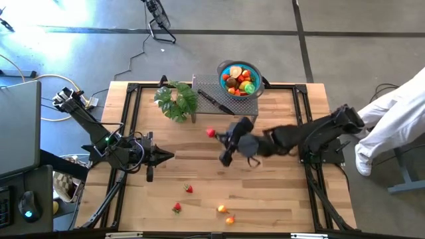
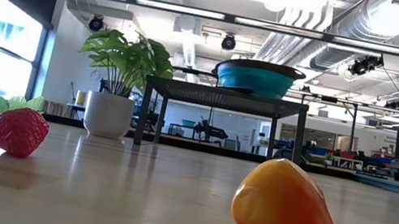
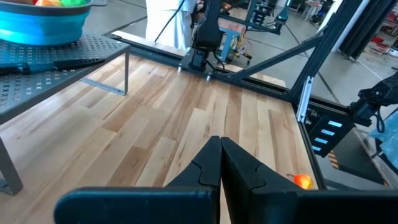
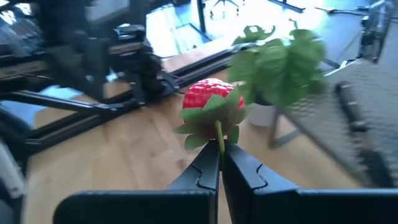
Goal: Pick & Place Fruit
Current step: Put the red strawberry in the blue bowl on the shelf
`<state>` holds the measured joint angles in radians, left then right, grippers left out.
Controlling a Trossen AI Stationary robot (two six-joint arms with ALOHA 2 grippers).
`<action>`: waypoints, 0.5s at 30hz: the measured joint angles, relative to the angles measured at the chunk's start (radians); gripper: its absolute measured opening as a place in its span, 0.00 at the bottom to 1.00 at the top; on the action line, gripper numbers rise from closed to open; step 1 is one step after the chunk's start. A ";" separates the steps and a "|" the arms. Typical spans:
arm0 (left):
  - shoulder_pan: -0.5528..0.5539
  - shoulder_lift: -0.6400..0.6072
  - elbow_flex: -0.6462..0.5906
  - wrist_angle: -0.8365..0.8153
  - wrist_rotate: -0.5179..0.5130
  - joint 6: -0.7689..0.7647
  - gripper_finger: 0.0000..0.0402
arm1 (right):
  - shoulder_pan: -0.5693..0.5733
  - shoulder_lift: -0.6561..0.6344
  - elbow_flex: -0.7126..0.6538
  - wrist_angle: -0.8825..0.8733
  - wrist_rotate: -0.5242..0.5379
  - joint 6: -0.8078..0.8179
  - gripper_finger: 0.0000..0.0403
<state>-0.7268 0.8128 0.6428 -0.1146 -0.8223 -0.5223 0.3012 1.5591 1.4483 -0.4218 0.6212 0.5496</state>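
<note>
My right gripper (image 4: pixel 221 149) is over the middle of the table, shut on a red toy strawberry (image 4: pixel 211 99) with a green leafy cap; the high view shows the strawberry (image 1: pixel 210 133) too. At the table's left side my left gripper (image 1: pixel 166 156) waits, shut and holding nothing. A blue bowl (image 1: pixel 240 78) with several fruits stands on a perforated metal stand (image 1: pixel 211 86) at the far edge. Near the front edge lie two strawberries (image 1: pixel 189 189), (image 1: pixel 176 208) and two orange pieces (image 1: pixel 222 209), (image 1: pixel 230 220). My right gripper pinches the strawberry's thin green stem (image 4: pixel 219 134) between its two fingertips. The fingers come from the table's right side, slanting slightly down. The berry sticks out past the fingertips, leafy cap toward the gripper, lifted clear of the table.
A potted leafy plant (image 1: pixel 176 101) stands left of the stand, and a black-handled knife (image 1: pixel 214 101) lies on the stand's mesh. A person in white (image 1: pixel 398 113) is beyond the table's right edge. Black frame rails (image 1: pixel 302 106) run along the table's sides.
</note>
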 joint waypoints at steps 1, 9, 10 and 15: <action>0.000 0.000 0.000 0.000 -0.001 0.002 0.00 | -0.019 -0.013 0.000 -0.013 -0.010 -0.014 0.01; 0.000 0.000 0.000 0.000 -0.012 0.002 0.00 | -0.191 -0.086 0.000 -0.090 -0.144 -0.140 0.01; 0.000 0.000 0.000 0.000 -0.017 0.002 0.00 | -0.213 -0.092 0.000 -0.102 -0.161 -0.153 0.01; 0.000 0.000 0.000 0.000 -0.051 0.002 0.00 | -0.337 -0.118 0.000 -0.181 -0.258 -0.208 0.01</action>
<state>-0.7265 0.8127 0.6428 -0.1146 -0.8730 -0.5205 -0.0360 1.4407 1.4483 -0.6031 0.3627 0.3420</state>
